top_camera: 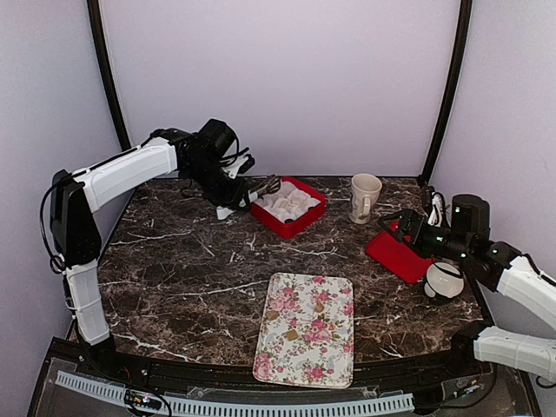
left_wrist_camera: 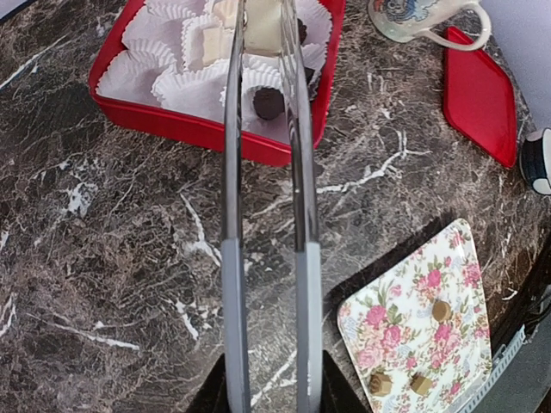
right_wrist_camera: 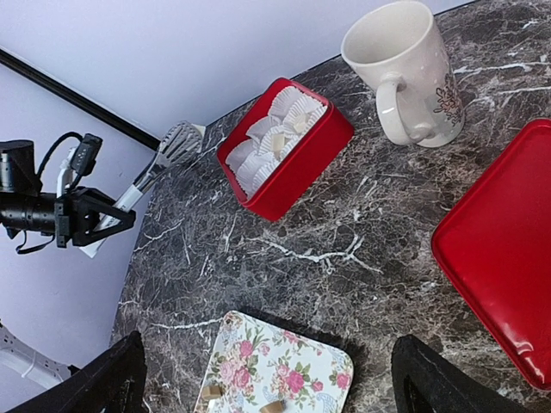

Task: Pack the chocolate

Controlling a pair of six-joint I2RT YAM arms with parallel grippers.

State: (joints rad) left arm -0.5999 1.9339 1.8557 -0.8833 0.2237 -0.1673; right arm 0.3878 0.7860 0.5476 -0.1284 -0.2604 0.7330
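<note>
My left gripper (left_wrist_camera: pixel 271 379) is shut on metal tongs (left_wrist_camera: pixel 231 172). The tong tips reach over the red box (left_wrist_camera: pixel 185 127) of white paper cups, with a cream squarish chocolate (left_wrist_camera: pixel 263 15) between them. A dark round chocolate (left_wrist_camera: pixel 269 103) and a cream piece (left_wrist_camera: pixel 215 43) sit in cups in the box. Three tan and brown pieces (left_wrist_camera: pixel 441 310) lie on the floral tray (top_camera: pixel 330 347). In the top view the left gripper (top_camera: pixel 233 193) is at the box's left end. My right gripper (right_wrist_camera: pixel 267 387) is open and empty, above the table right of the tray.
A white mug (top_camera: pixel 365 197) stands right of the box at the back. The red lid (top_camera: pixel 395 254) lies flat under my right arm. A white and black round object (top_camera: pixel 444 281) sits near the right edge. The dark marble table ends just behind the box.
</note>
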